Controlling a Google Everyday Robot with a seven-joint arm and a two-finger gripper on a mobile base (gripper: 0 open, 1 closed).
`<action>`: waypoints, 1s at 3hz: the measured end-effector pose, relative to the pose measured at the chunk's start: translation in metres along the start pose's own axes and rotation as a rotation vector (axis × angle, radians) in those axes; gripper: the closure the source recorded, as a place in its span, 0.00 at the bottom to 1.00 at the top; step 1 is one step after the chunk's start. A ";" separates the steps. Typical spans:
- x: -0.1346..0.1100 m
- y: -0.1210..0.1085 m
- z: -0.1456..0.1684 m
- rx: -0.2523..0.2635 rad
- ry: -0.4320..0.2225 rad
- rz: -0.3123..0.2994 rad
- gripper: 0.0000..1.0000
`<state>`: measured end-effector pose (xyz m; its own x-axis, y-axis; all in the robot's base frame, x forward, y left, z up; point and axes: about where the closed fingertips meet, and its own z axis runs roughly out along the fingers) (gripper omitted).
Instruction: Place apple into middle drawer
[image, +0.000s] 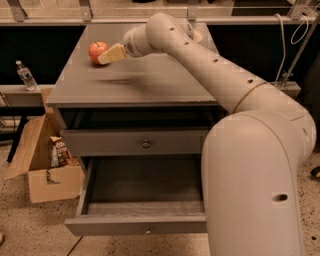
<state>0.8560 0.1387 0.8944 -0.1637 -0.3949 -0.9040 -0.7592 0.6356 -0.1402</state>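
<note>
Camera view: apple (98, 51) is sitting near the far-left corner of the cabinet top (150, 85). Gripper (111, 54) is hovering just right of it, contact unclear; spread or pressed together, cannot tell. Middle drawer (135, 224) is standing pulled open below the upper drawer (120, 143).

The gripper (111, 54), near the tabletop's (125, 87) far left corner, covers the apple's (96, 50) right side; whether they touch cannot be told. The arm (215, 65) hides the tabletop's right edge and the middle drawer's (130, 225) right end.
</note>
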 end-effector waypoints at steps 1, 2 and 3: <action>0.000 0.001 0.003 0.000 -0.001 0.004 0.00; 0.000 0.006 0.025 -0.001 -0.007 0.036 0.00; -0.006 0.020 0.057 -0.023 -0.024 0.074 0.00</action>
<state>0.8783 0.1917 0.8744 -0.2048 -0.3311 -0.9211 -0.7601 0.6467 -0.0635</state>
